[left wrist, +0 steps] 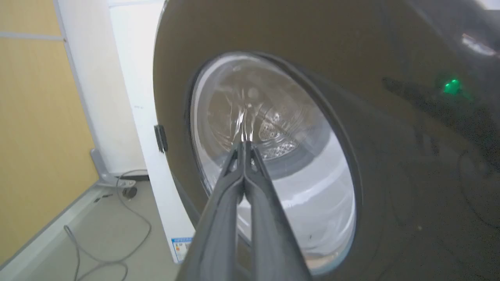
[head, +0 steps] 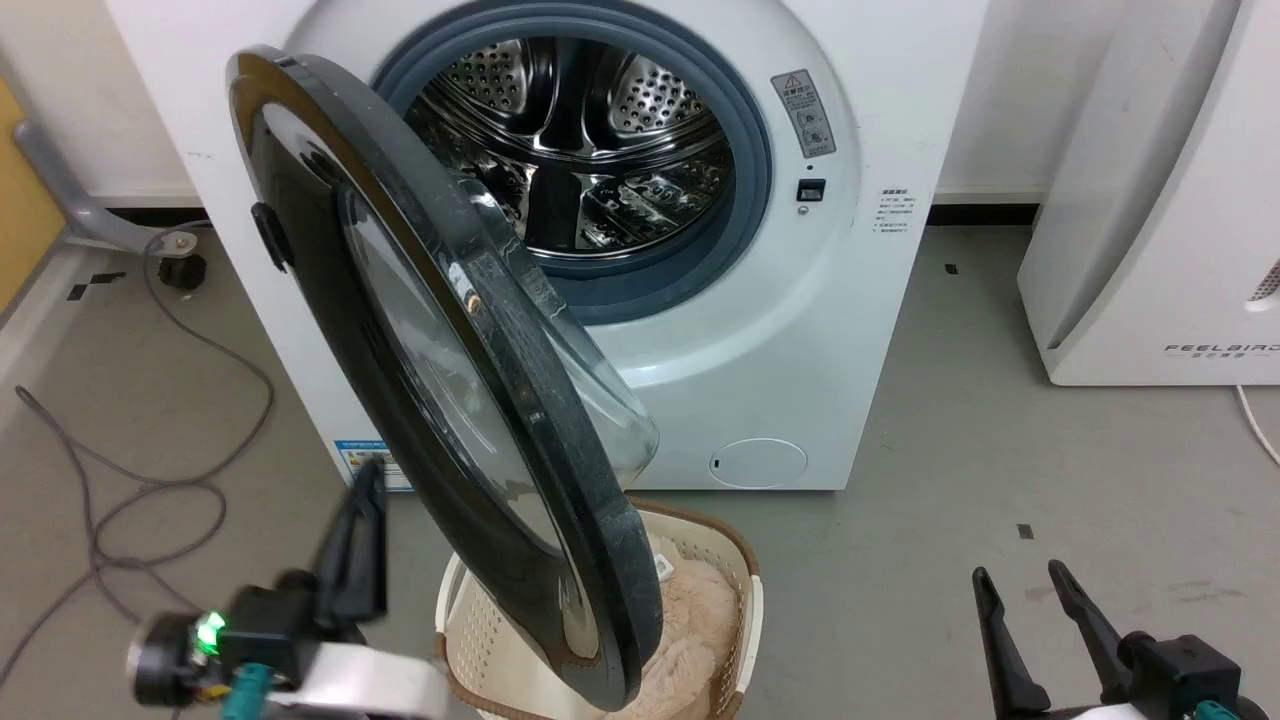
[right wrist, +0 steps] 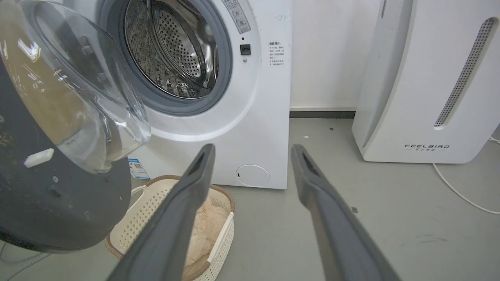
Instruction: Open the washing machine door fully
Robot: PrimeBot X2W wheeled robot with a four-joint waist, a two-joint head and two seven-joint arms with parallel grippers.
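The only brand you can read is FEELBIRD point(right wrist: 426, 146), grey letters low on the white appliance point(head: 1150, 200) standing on the floor point(head: 1000, 420) to the right of the washing machine point(head: 800, 330). A line of smaller characters under it is too fine to make out.

On the machine's front, right of the drum point(head: 580, 150), you have a grey warning sticker point(head: 803, 112) with a triangle symbol. Below that is a small black latch port point(head: 811, 189), and a patch of tiny print point(head: 894, 212) that you cannot read. A blue label point(right wrist: 136, 168) sits low on the front at the left, and the round cap point(head: 757, 463) low at the right.

The washing machine door point(head: 540, 420) stands partly open, hinged at the left and swung out toward you, with its glass bowl point(right wrist: 90, 105) bulging toward the drum. Its lower edge hangs over a cream perforated basket point(head: 740, 560) holding fluffy beige fabric point(head: 700, 610), just in front of the machine.

Your left tool point(left wrist: 244, 150) is on the door's glossy outer side, fingers pressed together with nothing between them. Its tip lies over the window, though you cannot tell whether it touches. Its green light point(head: 210, 632) is mirrored in the black face. Your right tool point(head: 1018, 572) is low at the right over bare floor, well apart from the door, with its fingers spread wide and empty.

A grey cable point(head: 150, 440) loops over the floor at the left (near a grey bracket point(head: 70, 200)), and a white cord point(right wrist: 457, 187) trails from the appliance.
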